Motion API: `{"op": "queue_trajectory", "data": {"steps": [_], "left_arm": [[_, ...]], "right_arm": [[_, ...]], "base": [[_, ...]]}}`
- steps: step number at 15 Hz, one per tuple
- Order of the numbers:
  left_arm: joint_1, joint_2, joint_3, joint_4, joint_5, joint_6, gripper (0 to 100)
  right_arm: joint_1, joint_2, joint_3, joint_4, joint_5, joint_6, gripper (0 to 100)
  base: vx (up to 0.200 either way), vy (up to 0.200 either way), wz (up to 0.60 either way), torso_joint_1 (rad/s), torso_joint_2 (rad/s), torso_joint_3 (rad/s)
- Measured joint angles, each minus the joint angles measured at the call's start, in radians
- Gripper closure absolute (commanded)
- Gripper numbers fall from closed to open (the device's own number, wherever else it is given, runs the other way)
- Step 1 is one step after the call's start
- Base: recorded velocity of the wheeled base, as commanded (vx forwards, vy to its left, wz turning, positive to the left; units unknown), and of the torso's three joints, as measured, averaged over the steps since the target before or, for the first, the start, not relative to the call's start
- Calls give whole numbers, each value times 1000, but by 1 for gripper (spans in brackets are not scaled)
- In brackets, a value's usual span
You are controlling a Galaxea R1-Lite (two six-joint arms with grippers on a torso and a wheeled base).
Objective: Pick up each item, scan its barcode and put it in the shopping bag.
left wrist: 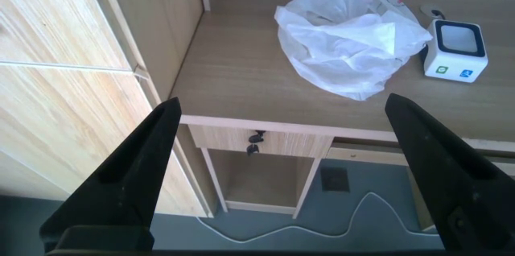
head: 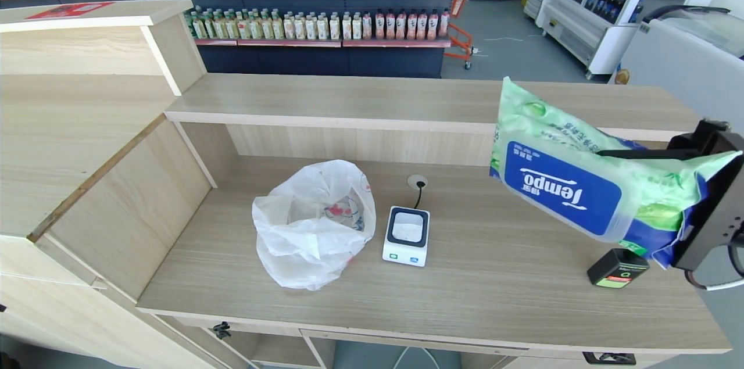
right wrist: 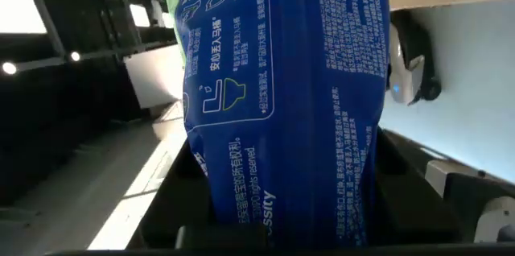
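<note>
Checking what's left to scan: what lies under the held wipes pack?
A black box sits on the counter below the pack. The pack's lower corner hides the box's far edge.

we count one shopping bag (head: 314,224), one barcode scanner (head: 407,235), one pack of wipes (head: 581,189) and one small black device (head: 617,267). we count two grippers: the left gripper (left wrist: 282,103) and the right gripper (right wrist: 290,208). behind the one counter (head: 494,293) we count two shelf rows of bottles (head: 319,25).
</note>
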Motion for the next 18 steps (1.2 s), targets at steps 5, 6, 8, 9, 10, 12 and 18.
{"op": "queue_trajectory", "data": {"steps": [5, 6, 8, 9, 10, 12, 18], "left_arm": [[0, 0, 0, 0, 0, 0, 0], [0, 0, 0, 0, 0, 0, 0], [0, 0, 0, 0, 0, 0, 0], [0, 0, 0, 0, 0, 0, 0], [0, 0, 0, 0, 0, 0, 0], [0, 0, 0, 0, 0, 0, 0], [0, 0, 0, 0, 0, 0, 0]], "right_arm": [[-111, 164, -84, 3, 296, 151, 100], [-144, 193, -92, 10, 391, 173, 100], [-190, 249, -106, 19, 450, 235, 100], [-203, 280, -111, 22, 473, 258, 100], [-215, 310, -116, 23, 496, 273, 100], [-234, 368, -128, 25, 516, 298, 100], [-245, 487, -181, 26, 517, 366, 100]], "base": [[0, 0, 0, 0, 0, 0], [0, 0, 0, 0, 0, 0], [0, 0, 0, 0, 0, 0], [0, 0, 0, 0, 0, 0], [0, 0, 0, 0, 0, 0], [0, 0, 0, 0, 0, 0], [0, 0, 0, 0, 0, 0]]}}
